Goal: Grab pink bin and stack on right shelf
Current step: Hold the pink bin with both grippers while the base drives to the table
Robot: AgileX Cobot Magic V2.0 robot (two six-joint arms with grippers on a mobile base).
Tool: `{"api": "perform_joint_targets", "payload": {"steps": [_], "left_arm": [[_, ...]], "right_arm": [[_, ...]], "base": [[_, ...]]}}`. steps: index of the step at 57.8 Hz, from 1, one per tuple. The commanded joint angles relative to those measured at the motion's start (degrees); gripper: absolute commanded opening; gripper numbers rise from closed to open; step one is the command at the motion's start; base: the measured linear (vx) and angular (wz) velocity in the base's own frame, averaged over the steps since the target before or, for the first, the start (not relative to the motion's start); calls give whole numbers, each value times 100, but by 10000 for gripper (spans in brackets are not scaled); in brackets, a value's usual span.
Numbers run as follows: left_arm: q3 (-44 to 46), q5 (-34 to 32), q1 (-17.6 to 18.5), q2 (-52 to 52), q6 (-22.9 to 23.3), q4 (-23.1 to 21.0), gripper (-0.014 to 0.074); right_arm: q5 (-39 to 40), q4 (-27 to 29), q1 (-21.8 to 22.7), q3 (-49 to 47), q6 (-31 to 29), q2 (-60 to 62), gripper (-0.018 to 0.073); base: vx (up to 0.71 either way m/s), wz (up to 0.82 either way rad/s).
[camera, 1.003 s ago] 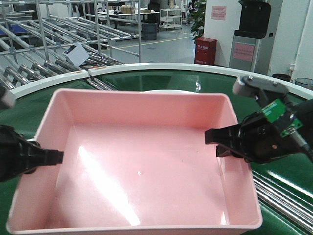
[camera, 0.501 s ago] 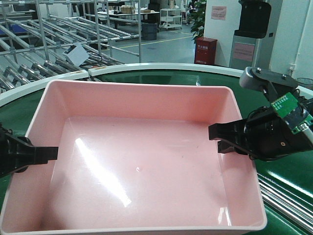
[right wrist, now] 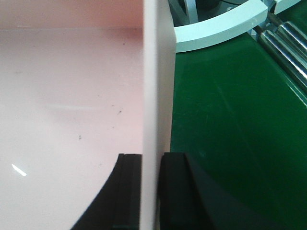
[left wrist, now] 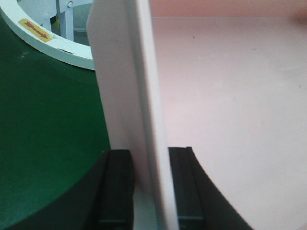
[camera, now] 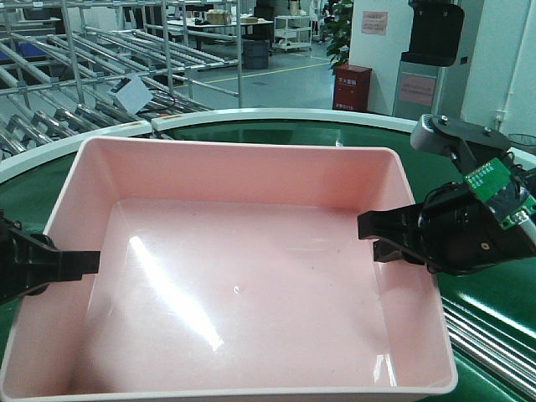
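The pink bin fills the middle of the front view, empty, held level over the green belt. My left gripper is shut on its left wall, one black finger inside and one outside. My right gripper is shut on the right wall in the same way, its fingers pressed to both faces. The right shelf is out of view.
The green circular conveyor belt with its white rim lies under and behind the bin. Grey roller racks stand at the back left. Metal rollers run along the lower right. A red box stands on the floor behind.
Since a little earlier the bin has risen and its far edge come up level, with both grippers carrying it. Over the last half second nothing has moved.
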State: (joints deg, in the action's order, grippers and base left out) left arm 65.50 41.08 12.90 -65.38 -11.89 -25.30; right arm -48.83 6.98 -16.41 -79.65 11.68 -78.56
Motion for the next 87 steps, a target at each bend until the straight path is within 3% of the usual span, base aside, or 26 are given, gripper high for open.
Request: {"api": "perform_joint_targets", "payload": {"steps": [1, 56, 87], "left_arm": [[169, -292, -20, 188, -122, 52, -8], [169, -288, -20, 183, -122, 52, -8], [169, -248, -20, 189, -122, 52, -8]], "right_arm": [[540, -352, 110, -200, -77, 209, -8], [540, -352, 110, -200, -77, 129, -8], [535, -352, 110, -200, -77, 129, -8]], "base": [[-2, 2], [-19, -10], [-22, -54]]}}
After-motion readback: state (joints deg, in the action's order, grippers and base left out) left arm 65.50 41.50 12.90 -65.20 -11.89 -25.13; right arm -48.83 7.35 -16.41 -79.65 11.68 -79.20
